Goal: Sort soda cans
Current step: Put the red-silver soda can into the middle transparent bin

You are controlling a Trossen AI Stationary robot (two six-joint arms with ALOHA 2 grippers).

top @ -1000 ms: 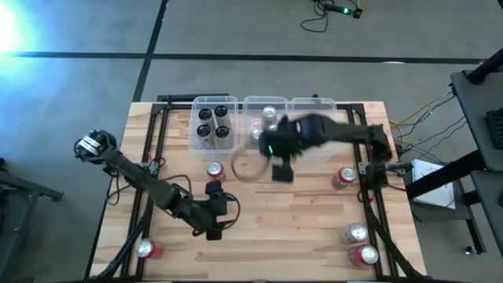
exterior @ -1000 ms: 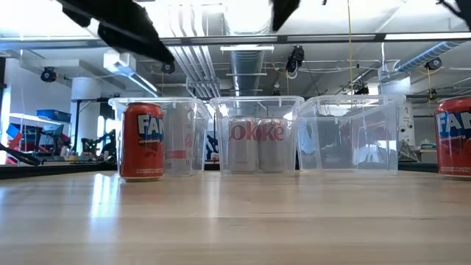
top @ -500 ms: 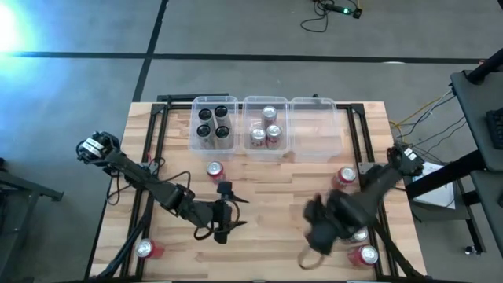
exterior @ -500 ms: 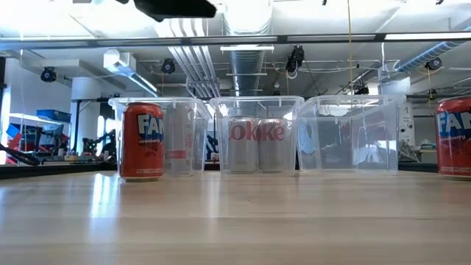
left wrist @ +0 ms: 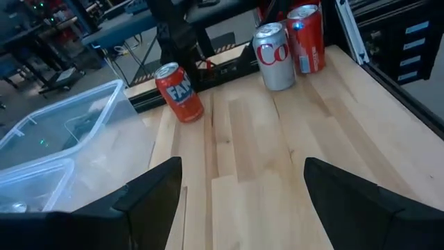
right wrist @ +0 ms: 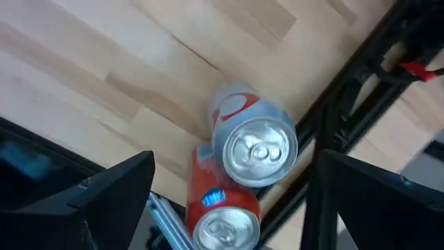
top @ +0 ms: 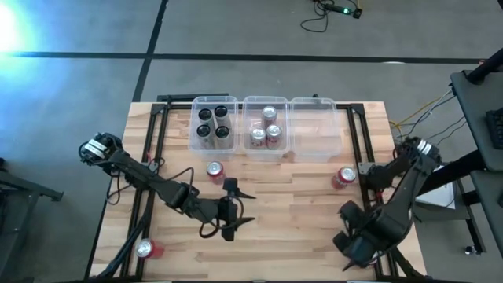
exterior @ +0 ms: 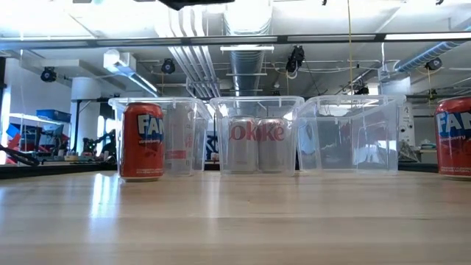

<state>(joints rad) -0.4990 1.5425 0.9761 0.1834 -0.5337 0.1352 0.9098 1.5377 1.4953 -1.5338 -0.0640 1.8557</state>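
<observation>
Right gripper (top: 355,245): hovers spread and empty over the bench's near right corner, above the silver can (right wrist: 253,144), which touches a red can (right wrist: 220,215).
Left gripper (left wrist: 243,182): waits mid-bench, fingers released, empty.
Sorted: four black cans (top: 213,123) in the left bin (top: 193,141), three silver (top: 266,126) in the middle bin (top: 245,147).
Risk: a finger descending between the touching cans could tip the red one or shove it toward the bench edge.
Obstacles: the black frame rail (right wrist: 347,90) crowds that side.
</observation>
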